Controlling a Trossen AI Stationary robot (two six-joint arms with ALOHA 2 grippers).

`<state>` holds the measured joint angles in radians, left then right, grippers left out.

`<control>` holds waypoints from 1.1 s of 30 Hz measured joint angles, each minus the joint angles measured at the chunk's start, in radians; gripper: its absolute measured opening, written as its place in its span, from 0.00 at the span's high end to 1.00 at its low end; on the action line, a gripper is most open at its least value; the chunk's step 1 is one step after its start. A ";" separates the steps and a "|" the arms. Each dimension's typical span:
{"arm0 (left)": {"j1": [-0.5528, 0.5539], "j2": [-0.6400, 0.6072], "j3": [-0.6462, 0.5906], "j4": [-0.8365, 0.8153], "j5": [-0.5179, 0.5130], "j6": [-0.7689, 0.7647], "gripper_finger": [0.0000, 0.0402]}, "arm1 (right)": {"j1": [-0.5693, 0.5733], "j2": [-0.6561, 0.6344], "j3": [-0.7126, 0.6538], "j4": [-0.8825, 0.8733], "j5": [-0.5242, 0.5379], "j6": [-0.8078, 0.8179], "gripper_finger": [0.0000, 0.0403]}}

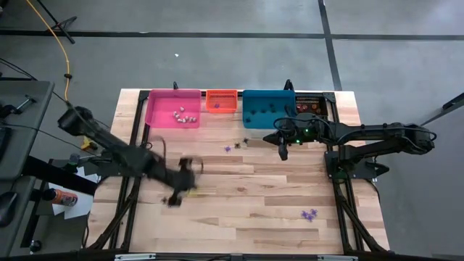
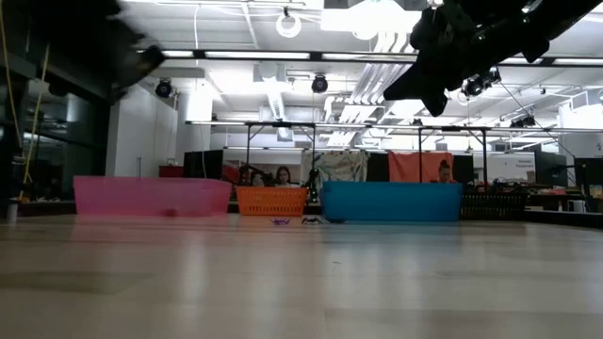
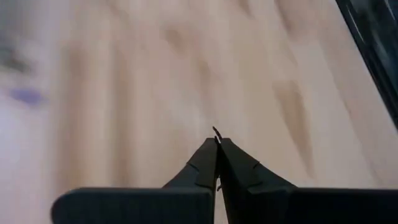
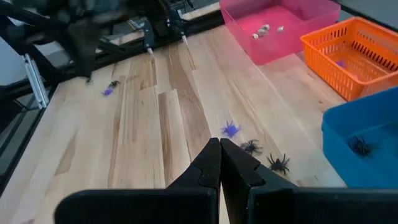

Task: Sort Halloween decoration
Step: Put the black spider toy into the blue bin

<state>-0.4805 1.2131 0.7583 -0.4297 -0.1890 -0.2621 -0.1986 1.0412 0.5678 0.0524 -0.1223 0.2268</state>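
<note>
The Halloween decoration lies scattered as tiny trinkets. A purple one [image 4: 231,129] and two black spiders [image 4: 251,147] rest on the wood just ahead of my right gripper [image 4: 219,142], which hangs shut above the table in front of the blue bin [image 1: 268,109]. More purple ones [image 1: 309,214] lie near the front right. My left gripper [image 3: 217,138] is blurred over the table's left half [image 1: 174,197]. It is shut, and a thin dark wisp [image 3: 216,131] pokes out at its tips. Pale pieces [image 1: 184,116] lie in the pink bin [image 1: 161,101]. My left gripper pinches a thin dark wisp [image 3: 216,131] between its two fingertips, at their free ends only. The fingers slant down at the table from above. What the wisp belongs to is too small to tell, and it is clear of the wood.
The pink bin, an orange basket [image 1: 222,101], the blue bin and a black bin [image 1: 310,105] stand in a row along the far edge. A purple and a dark trinket [image 4: 107,91] lie near the left arm. Bare wood fills the middle and front of the table [image 1: 246,232].
</note>
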 joint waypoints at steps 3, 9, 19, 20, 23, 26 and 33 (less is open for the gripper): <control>0.156 -0.071 0.002 0.094 -0.040 0.099 1.00 | 0.000 0.000 0.000 0.043 -0.001 0.012 1.00; 0.495 -0.098 0.002 0.430 0.019 0.264 1.00 | 0.000 0.000 0.000 0.261 -0.002 0.043 1.00; 0.724 0.007 0.004 0.851 0.308 0.212 1.00 | 0.001 0.000 0.000 0.507 -0.002 -0.006 1.00; 0.720 0.012 0.004 0.845 0.311 0.211 1.00 | 0.001 0.000 0.000 0.506 -0.002 -0.007 1.00; 0.707 0.027 0.004 0.849 0.310 0.202 1.00 | 0.001 0.000 0.000 0.506 -0.001 -0.009 1.00; 0.700 0.035 0.004 0.849 0.306 0.195 1.00 | 0.001 0.000 0.000 0.506 -0.001 -0.011 1.00; 0.701 0.035 0.004 0.863 0.233 0.193 1.00 | 0.001 0.000 0.000 0.503 -0.001 -0.023 1.00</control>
<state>0.2203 1.2480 0.7624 0.4335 0.0438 -0.0689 -0.1979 1.0409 0.5678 0.5554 -0.1234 0.2040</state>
